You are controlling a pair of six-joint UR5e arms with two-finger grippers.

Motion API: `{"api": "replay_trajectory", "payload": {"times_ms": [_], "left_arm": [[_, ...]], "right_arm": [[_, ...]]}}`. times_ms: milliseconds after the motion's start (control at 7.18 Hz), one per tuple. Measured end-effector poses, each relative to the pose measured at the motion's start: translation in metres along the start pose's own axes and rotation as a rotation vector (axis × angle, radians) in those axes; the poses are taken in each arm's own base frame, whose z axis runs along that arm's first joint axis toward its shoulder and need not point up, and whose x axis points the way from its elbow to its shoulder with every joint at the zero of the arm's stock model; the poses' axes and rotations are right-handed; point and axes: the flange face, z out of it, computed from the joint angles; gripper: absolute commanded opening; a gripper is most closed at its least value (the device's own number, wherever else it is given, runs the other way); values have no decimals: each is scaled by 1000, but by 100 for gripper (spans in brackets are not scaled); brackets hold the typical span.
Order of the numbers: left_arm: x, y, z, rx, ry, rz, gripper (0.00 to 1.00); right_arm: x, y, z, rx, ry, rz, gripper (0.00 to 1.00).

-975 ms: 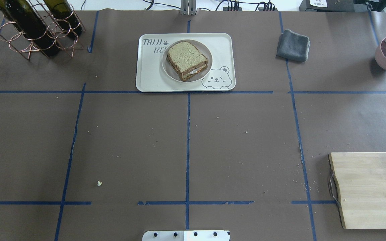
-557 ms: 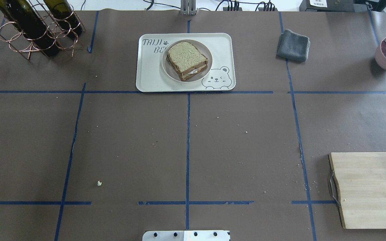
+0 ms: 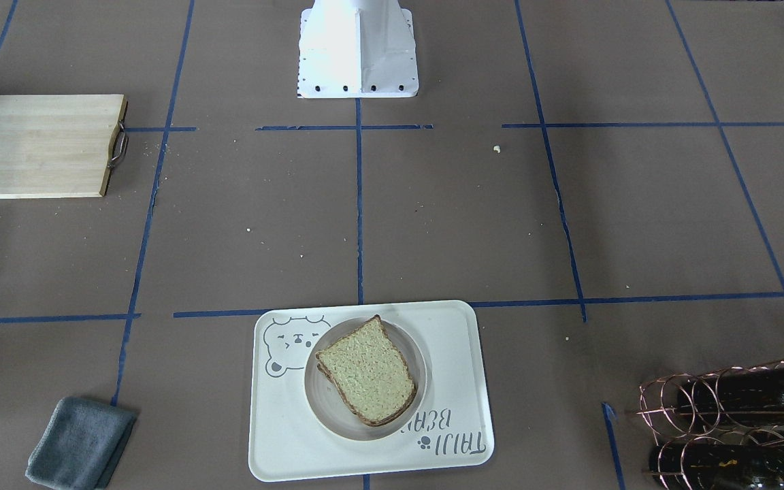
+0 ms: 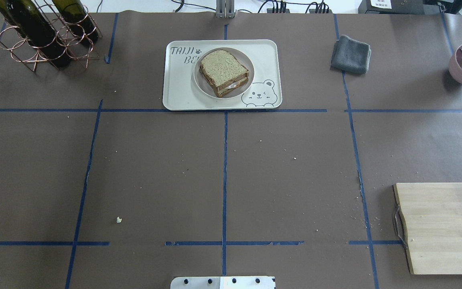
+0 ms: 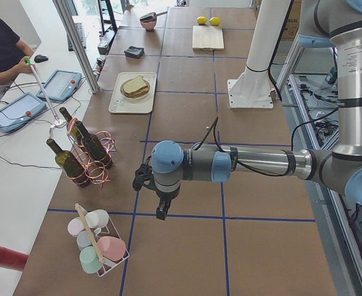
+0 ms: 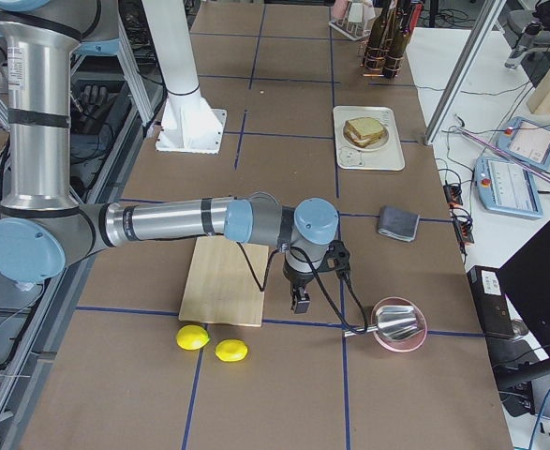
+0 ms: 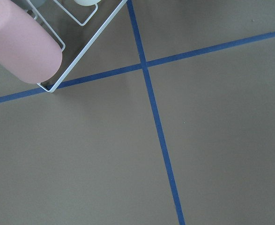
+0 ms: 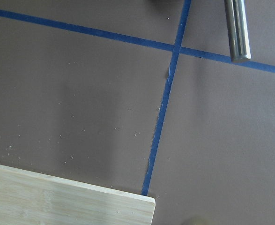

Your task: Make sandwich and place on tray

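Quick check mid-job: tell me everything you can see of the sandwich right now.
The sandwich is two tan, speckled bread slices with dark brown crust, stacked flat and slightly offset. A sliver of white and orange filling shows between them at the robot-facing edge. It lies on a round off-white plate, which sits on the cream tray. Nothing else touches it.

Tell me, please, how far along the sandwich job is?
Done: the sandwich is stacked, filling showing between its slices, on a plate that sits on the tray. In hand: nothing visible; the left gripper and the right gripper hang near the table's ends, far from the tray, open or shut unclear. Left: apparently nothing.
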Motion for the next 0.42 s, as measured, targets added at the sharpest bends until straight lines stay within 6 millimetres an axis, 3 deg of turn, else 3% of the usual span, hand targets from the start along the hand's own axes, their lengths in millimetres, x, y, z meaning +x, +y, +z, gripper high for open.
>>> {"api": "replay_trajectory", "payload": {"times_ms": [418], "left_arm": [[0, -2, 1, 7, -2, 8, 100]], "right_arm": [[0, 0, 2, -5, 0, -6, 100]]}}
